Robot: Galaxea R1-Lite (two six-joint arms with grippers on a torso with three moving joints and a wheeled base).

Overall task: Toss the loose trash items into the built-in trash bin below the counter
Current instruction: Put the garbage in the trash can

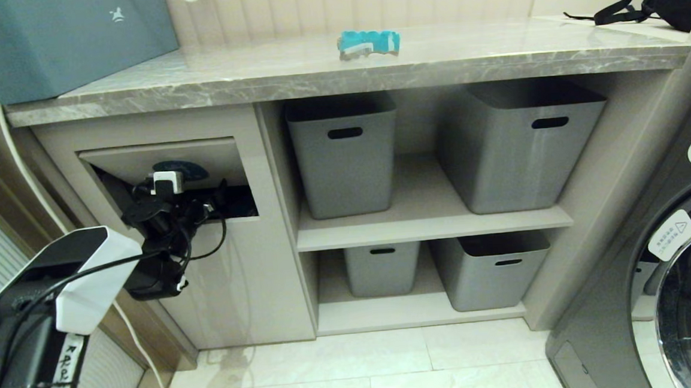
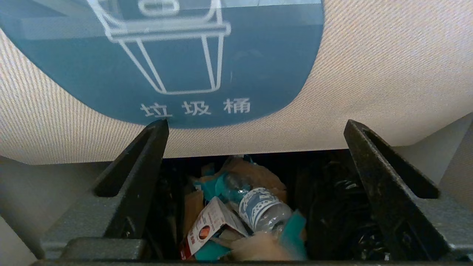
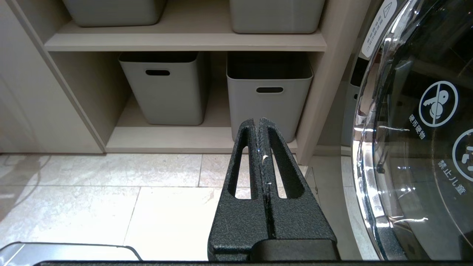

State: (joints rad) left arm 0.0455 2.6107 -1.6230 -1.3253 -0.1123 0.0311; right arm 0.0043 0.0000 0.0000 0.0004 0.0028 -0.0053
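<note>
While the left gripper (image 2: pixel 255 162) gapes empty at the built-in trash bin's flap (image 1: pixel 139 161), one crumpled teal wrapper (image 1: pixel 368 42) lies mid-counter (image 1: pixel 254 73) toward the back edge: feather-light, soft, best pinched across its middle.

Four grey storage bins (image 1: pixel 343 152) on the cabinet shelves, two per shelf. Teal box (image 1: pixel 60 37) on the countertop's left end, black bag (image 1: pixel 663 0) at its right end. Washing machine (image 1: pixel 674 270) to my right, tiled floor (image 1: pixel 362 367) below.
</note>
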